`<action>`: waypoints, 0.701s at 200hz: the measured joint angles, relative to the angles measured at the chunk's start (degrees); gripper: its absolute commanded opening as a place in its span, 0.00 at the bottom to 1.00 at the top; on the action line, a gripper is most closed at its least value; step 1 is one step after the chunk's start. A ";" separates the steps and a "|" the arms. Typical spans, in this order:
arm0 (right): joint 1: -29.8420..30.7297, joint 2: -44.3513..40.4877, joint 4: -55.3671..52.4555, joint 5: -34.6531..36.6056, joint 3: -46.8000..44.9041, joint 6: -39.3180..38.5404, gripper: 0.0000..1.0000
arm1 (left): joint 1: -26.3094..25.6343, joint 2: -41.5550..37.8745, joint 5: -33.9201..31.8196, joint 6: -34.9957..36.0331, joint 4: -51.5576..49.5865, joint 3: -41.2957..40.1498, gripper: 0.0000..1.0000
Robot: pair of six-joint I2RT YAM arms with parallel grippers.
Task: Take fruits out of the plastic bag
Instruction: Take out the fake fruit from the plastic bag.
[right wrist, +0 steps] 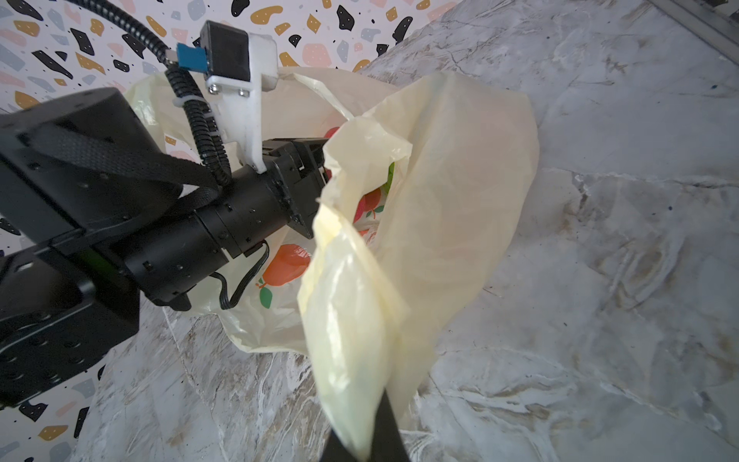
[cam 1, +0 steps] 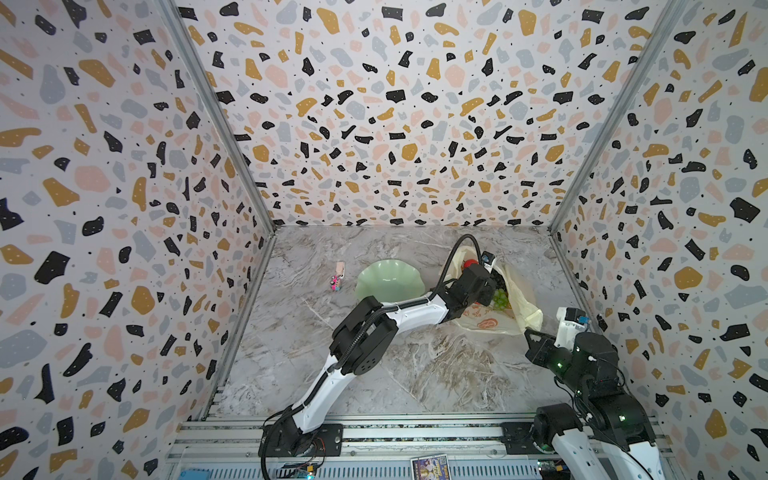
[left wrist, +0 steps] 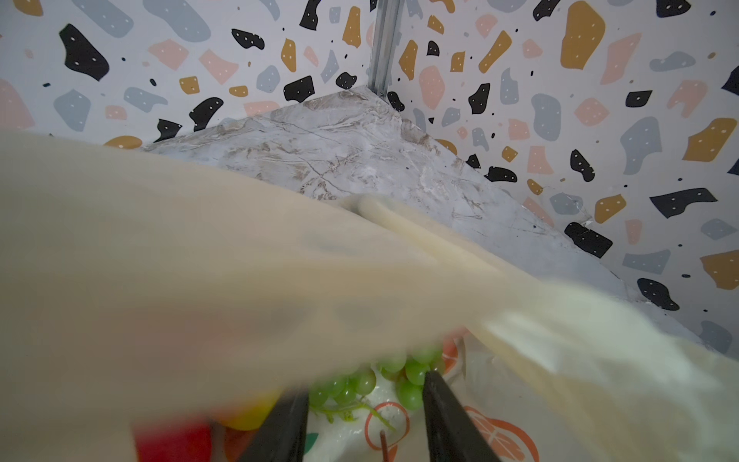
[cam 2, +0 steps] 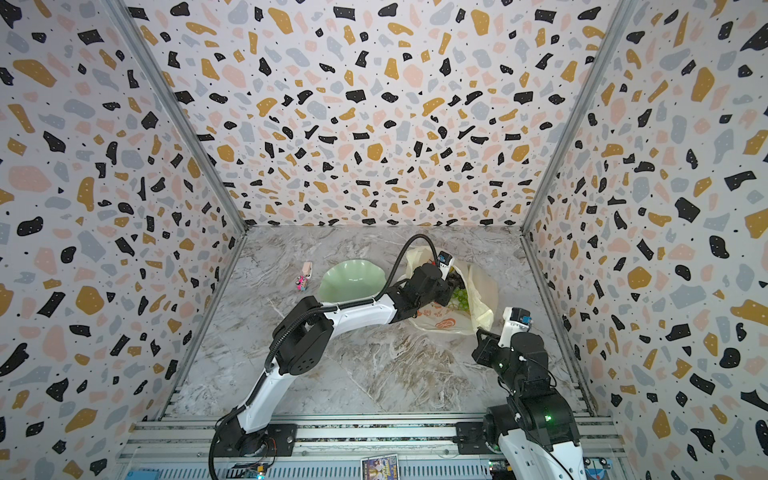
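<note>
The pale-yellow plastic bag [cam 1: 486, 322] [cam 2: 440, 322] lies at the right rear of the marble table, mouth lifted. My right gripper [right wrist: 366, 448] [cam 1: 530, 334] is shut on a bunched edge of the bag [right wrist: 460, 200], holding it up. My left gripper [left wrist: 366, 386] [cam 1: 492, 289] reaches inside the bag. Its jaws stand partly apart, with the near end of the green grape bunch [left wrist: 360, 382] [cam 1: 500, 300] [cam 2: 461, 299] beyond the tips. A red fruit [left wrist: 176, 444] and a yellow piece [left wrist: 252, 412] lie blurred beside the fingers. A red apple [cam 1: 471, 264] shows at the bag's far side.
A pale green wavy-rimmed plate [cam 1: 388, 280] [cam 2: 353, 278] sits left of the bag, partly under my left forearm. A tiny pink trinket [cam 1: 336, 283] lies further left. The right wall stands close behind the bag.
</note>
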 measured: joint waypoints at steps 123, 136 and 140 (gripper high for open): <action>0.00 2.08 2.80 -1.16 0.00 -0.02 0.00 | -0.44 -19.28 7.78 -1.44 -0.33 -9.09 0.04; 0.00 2.29 3.13 -1.31 0.00 -0.04 0.00 | -0.46 -22.29 8.39 -1.42 -0.28 -10.62 0.04; 0.00 2.38 3.19 -1.33 0.00 -0.04 0.00 | -0.46 -23.52 8.59 -1.40 -0.26 -11.26 0.05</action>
